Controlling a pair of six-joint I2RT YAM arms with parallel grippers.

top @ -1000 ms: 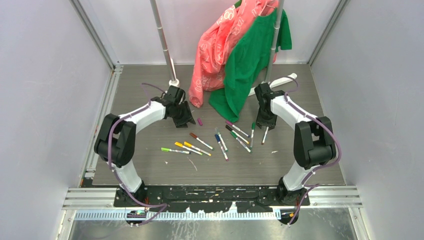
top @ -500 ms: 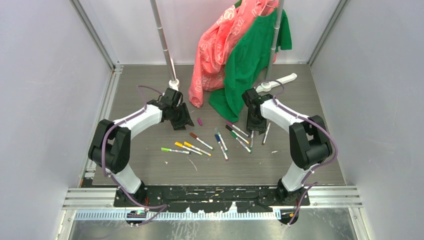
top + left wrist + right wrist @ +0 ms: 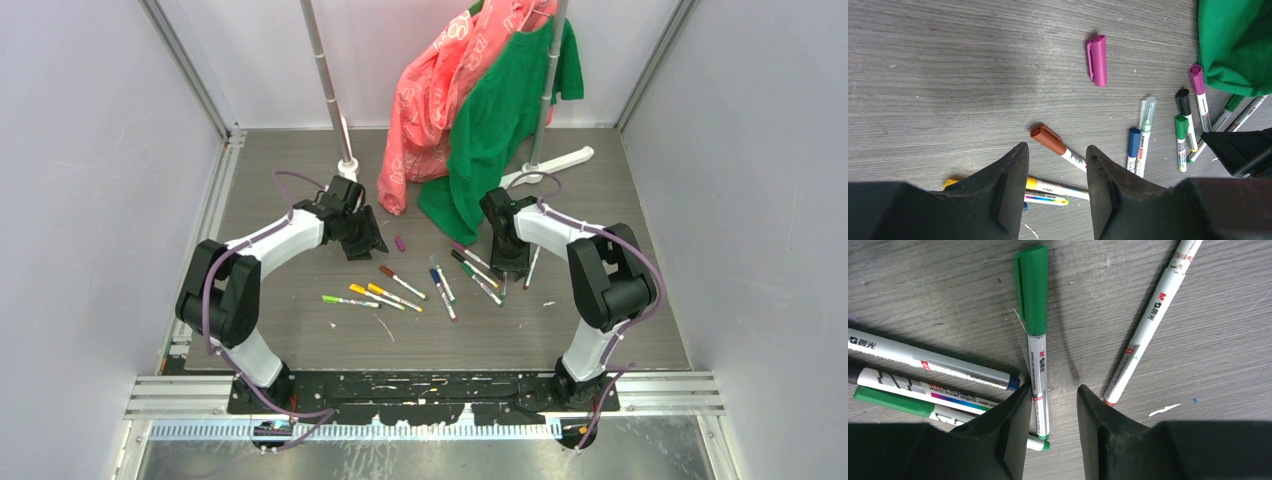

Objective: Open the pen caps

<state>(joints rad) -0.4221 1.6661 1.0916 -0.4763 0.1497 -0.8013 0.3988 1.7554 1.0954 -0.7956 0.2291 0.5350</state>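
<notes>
Grey wood-grain table (image 3: 300, 340) filled both wrist views, with a green garment (image 3: 1233, 40) beyond the left gripper's fingers, off to the right of that view. The left gripper (image 3: 1055, 155) hovered with its 2 fingers apart and nothing between them. A brown cap (image 3: 1048, 140), seated on its pen, lay just past the fingertips, angled across the gap. Farther out lay 1 loose magenta cap (image 3: 1098, 60), alone on the table.

The right gripper (image 3: 1054, 392) also had its fingers spread, clamping nothing. A pen with a green cap (image 3: 1032, 290) ran straight out from the gap, its bare end between the fingertips and its cap at the far end. A second white pen (image 3: 1148, 325) slanted away from the finger at the view's right. 3 more pens (image 3: 923, 365) lay beside the other finger.
</notes>
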